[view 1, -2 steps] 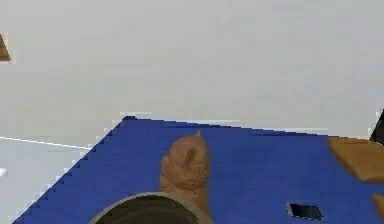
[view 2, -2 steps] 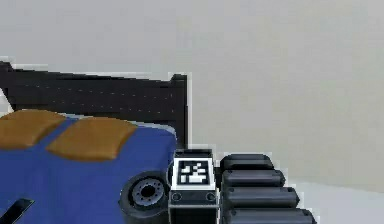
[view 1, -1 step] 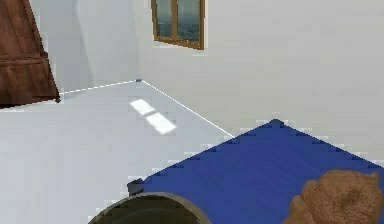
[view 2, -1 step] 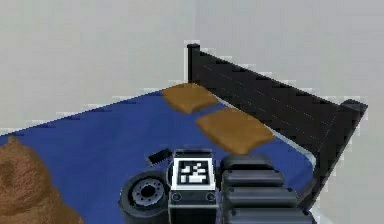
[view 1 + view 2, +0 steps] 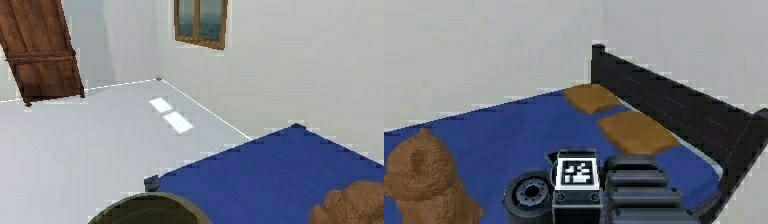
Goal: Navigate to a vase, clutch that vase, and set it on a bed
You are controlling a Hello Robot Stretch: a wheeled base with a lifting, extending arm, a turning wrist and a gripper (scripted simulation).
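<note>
Blue bed (image 5: 504,125) spreads behind the gripper (image 5: 527,198) low in the arm side view, so it cannot be told whether it holds anything, with a brown furry toy (image 5: 424,175) near it, two tan pillows (image 5: 634,130) farther along, and a dark headboard (image 5: 674,100) against the white wall (image 5: 484,45).

The bed (image 5: 504,125) carries a plain deep blue cover, and its slatted headboard (image 5: 684,100) is near black. One pillow (image 5: 591,97) is tan-brown and unpatterned, and the second pillow (image 5: 636,131) matches it. The stuffed toy (image 5: 424,175) is a mottled rusty brown. My pincer (image 5: 529,197) is black, and the marker square (image 5: 576,172) by it is white with black marks. The walls (image 5: 300,60) are plain white and the floor (image 5: 80,140) is pale grey. The door (image 5: 45,50) is reddish-brown planked wood. The window (image 5: 202,22) has a brown wooden frame around blue panes.
</note>
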